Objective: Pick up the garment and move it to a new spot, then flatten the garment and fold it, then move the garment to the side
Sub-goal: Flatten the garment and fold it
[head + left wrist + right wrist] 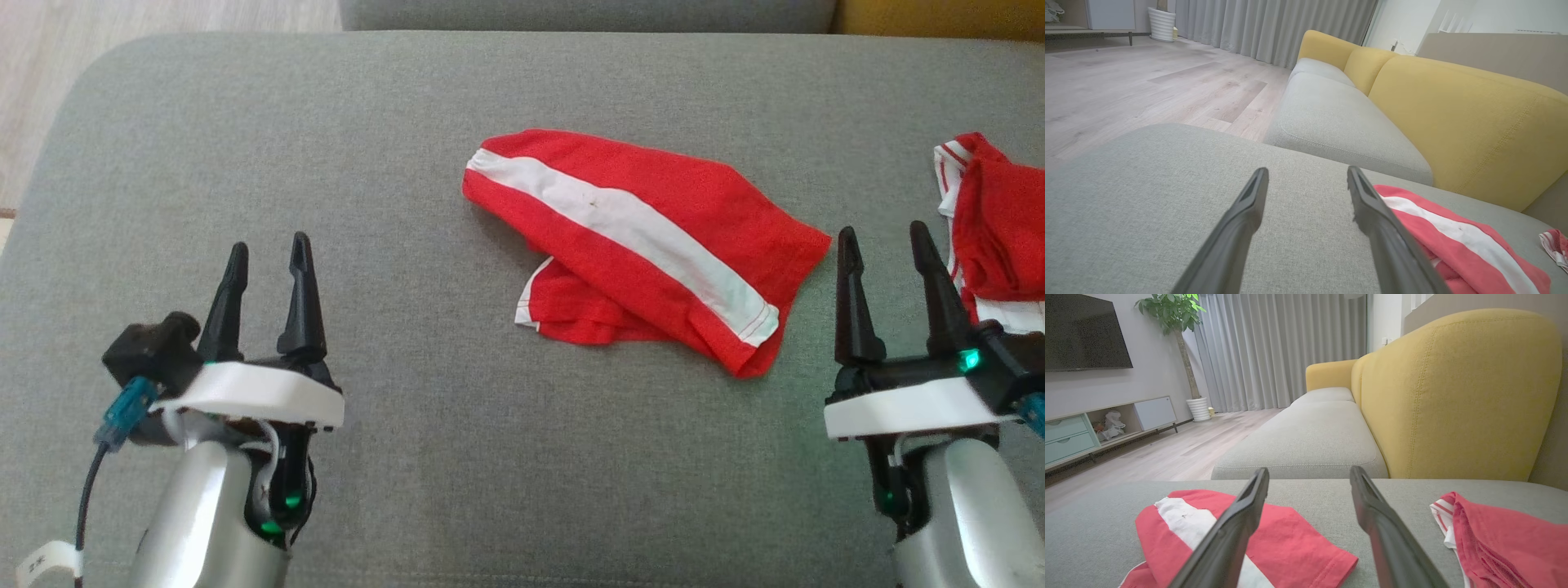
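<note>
A red garment (645, 237) with a broad white stripe lies rumpled and partly folded in the middle of the grey cushion (408, 139). It also appears at the lower right of the left wrist view as the garment (1457, 241), and at the lower left of the right wrist view as the garment (1298, 535). My left gripper (268, 249) hovers open at the lower left, well apart from the cloth, its fingers (1241, 228) empty. Just off the garment's right corner my right gripper (883, 235) stands open and empty, one of its fingers (1388, 539) rising over bare cushion.
A second red and white cloth (992, 229) lies bunched at the cushion's right edge, close to my right gripper. Beyond the cushion stand a grey sofa seat (1310, 437) with a yellow backrest (1457, 392). Wooden floor (49, 90) lies off the left edge.
</note>
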Controlling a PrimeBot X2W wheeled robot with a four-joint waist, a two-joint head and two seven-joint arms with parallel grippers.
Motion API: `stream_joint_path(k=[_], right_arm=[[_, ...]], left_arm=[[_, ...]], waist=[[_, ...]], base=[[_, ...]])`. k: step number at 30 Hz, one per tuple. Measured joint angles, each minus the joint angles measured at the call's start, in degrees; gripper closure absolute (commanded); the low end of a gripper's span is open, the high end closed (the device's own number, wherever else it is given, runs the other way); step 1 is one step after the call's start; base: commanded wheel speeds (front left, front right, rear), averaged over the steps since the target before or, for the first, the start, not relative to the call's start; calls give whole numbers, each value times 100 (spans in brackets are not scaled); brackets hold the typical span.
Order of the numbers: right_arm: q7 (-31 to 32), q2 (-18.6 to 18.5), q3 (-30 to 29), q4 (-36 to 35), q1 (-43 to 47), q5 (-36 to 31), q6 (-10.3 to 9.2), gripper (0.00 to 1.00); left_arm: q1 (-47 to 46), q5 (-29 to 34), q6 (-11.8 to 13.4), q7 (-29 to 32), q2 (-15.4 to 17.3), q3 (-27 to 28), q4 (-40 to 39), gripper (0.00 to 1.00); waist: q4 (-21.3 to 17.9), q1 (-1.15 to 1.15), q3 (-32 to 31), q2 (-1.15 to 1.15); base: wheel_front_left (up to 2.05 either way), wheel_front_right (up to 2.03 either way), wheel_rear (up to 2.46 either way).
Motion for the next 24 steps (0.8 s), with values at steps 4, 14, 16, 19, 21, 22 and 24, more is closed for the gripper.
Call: stream_joint_path(k=[4,14,16,19,21,22,24], right_arm=[[9,-48,132,45,1,49,0,0],[566,-299,893,817,-2,-2,0,0],[633,-301,937,1025,-40,-37,0,0],[669,-301,962,1249,-174,-63,0,0],[686,-301,976,1385,-288,-64,0,0],[691,-301,980,1454,-346,-70,0,0],[691,-302,983,1568,-428,-109,0,0]], left_arm=[[-6,245,-261,0,-140,188,-4,0],[-50,533,-602,0,-350,463,135,0],[-84,534,-606,0,-357,490,162,0],[-130,534,-655,0,-379,492,175,0],[-178,525,-655,0,-386,492,189,0],[-196,525,-655,0,-386,489,188,0],[-203,522,-653,0,-389,480,188,0]], waist=[[10,0,50,0],[4,0,255,0],[23,1,309,0],[66,0,379,0],[95,0,423,0],[107,0,444,0],[131,0,486,0]], base=[[0,0,0],[0,0,0],[0,0,0],[0,0,0],[0,0,0],[0,0,0],[0,0,0]])
